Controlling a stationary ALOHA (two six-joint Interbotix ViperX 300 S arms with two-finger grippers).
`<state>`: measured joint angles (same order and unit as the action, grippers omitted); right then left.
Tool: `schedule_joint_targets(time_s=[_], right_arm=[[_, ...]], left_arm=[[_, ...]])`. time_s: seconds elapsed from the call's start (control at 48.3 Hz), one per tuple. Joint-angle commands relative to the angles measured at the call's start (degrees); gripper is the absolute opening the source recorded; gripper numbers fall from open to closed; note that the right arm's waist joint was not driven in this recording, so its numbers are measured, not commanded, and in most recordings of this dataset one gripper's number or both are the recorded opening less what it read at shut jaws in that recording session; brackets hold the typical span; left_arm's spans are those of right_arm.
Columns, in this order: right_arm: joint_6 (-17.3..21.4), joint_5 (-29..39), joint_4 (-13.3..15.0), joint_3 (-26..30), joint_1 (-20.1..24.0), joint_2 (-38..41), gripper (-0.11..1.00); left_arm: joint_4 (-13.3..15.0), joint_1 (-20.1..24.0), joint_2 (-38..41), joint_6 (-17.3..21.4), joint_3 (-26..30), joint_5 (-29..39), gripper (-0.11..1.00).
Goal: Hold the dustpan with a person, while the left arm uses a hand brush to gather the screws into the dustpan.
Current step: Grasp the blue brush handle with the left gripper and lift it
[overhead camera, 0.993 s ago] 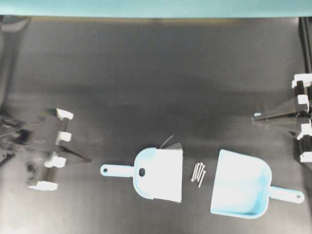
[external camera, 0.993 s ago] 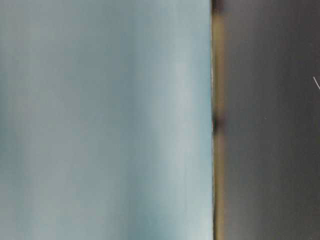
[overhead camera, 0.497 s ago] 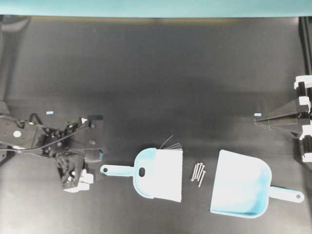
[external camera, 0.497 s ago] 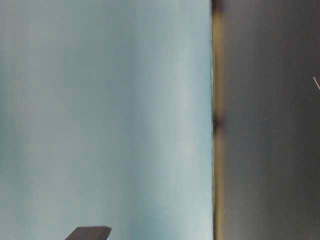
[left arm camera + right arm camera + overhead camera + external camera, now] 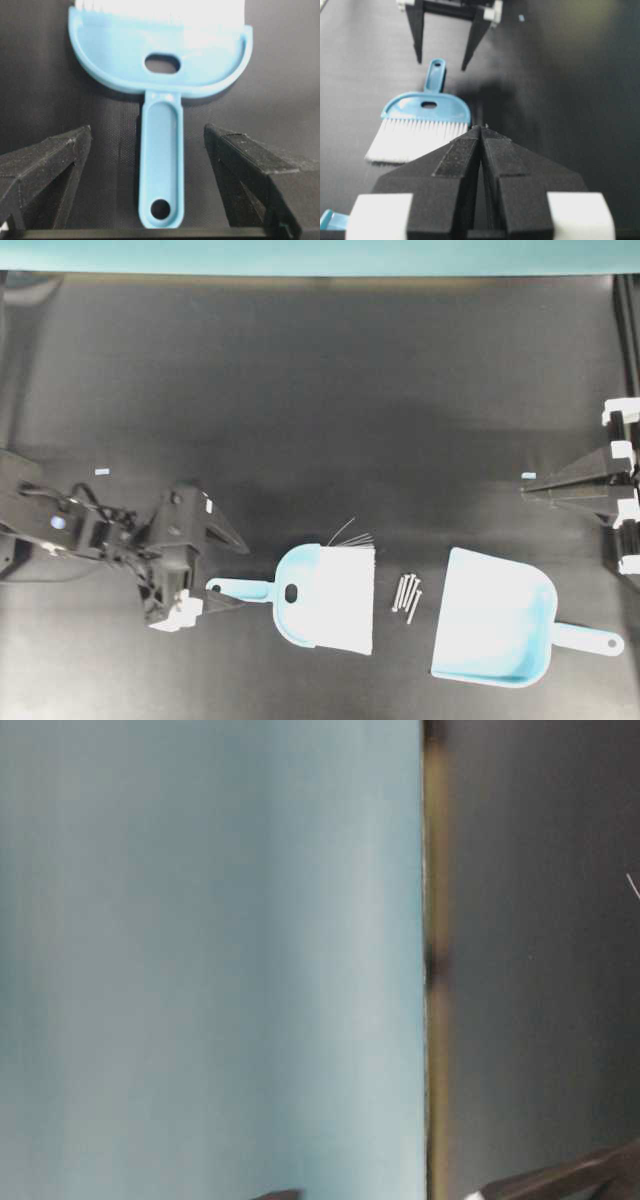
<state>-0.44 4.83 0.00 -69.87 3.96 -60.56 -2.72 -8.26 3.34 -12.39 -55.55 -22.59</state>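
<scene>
straddling the handle of the light blue fan-shaped plastic hand brush (image 5: pixel 161 75), the left arm's black pointed gripper (image 5: pixel 147 142) has its jaws spread wide, one on each side of the thin handle, neither touching it in the left wrist view. nothing held. the left arm (image 5: pixel 90 535) comes in from the left edge of the black table (image 5: pixel 320 390), gripper tips at the handle's looped end.

brush lies flat near the front edge of the table, a bit left of the middle, handle toward the left edge, pale bristles toward the right. a few bristles stick out at its far corner.

small thin grey metal screws (image 5: pixel 407 596), bunched together, lie between the bristle edge and the mouth of the light blue plastic dustpan (image 5: pixel 495 630), just beside both.

dustpan sits flat toward the front right corner, wide mouth facing the screws, short holed handle pointing at the right edge. nothing holding it.

right black gripper (image 5: pixel 481 131) is at the right edge, well apart from the dustpan, jaws pressed together, empty, pointing toward the table's middle.

table-level view: mostly blurred teal surface, nothing usable.
</scene>
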Motion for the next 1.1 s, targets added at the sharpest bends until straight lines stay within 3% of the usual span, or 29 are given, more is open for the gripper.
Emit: schedule_joint_targets(time_s=[0.0, 0.662, 0.786, 0.931, 1.076], right_arm=[[0.7, -0.4, -0.1, 0.1, 0.0, 0.3, 0.00], [0.7, -0.7, -0.1, -1.1, 0.1, -1.1, 0.00], [0.6, -0.7, -0.1, -1.2, 0.1, -1.8, 0.00], [-0.2, 0.5, -0.1, -1.9, 0.0, -3.1, 0.00], [-0.2, 3.2, -0.1, -2.5, 0.0, -5.0, 0.00]], left_arm=[[-0.2, -1.1, 2.5, 0.2, 1.6, -2.1, 0.88], [-0.2, -0.6, 10.5, 0.3, 4.5, 0.6, 0.86], [-0.2, -0.2, 10.5, 0.2, 4.9, 4.4, 0.71], [-0.2, 0.1, 9.8, 0.3, 5.6, 7.6, 0.33], [-0.3, 0.4, 5.4, 0.4, 7.0, 14.5, 0.31]])
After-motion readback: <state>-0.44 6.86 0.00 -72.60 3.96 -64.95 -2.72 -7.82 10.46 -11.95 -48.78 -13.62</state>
